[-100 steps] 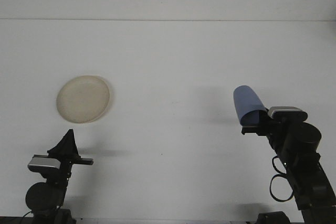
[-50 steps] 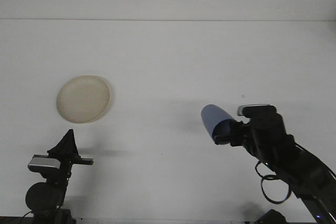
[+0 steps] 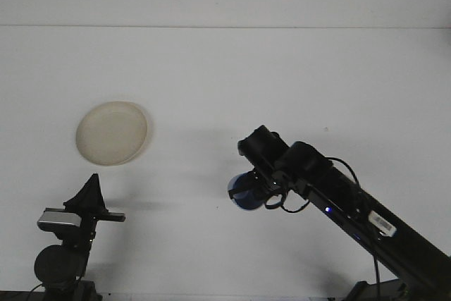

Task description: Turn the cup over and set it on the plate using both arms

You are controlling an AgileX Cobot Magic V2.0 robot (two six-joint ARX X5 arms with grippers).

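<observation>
front view | right tool [image 3: 259,189] clamped on blue cup [image 3: 245,192], held tilted above the white worktop [image 3: 282,75], right of the cream plate [image 3: 113,132] | left tool [image 3: 90,192] below plate, tips together, empty

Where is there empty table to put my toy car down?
The far half of the table beyond the plate is bare, and so is the right side. The strip between plate and blue cup is free too. It is busiest near the right gripper and left gripper.
</observation>
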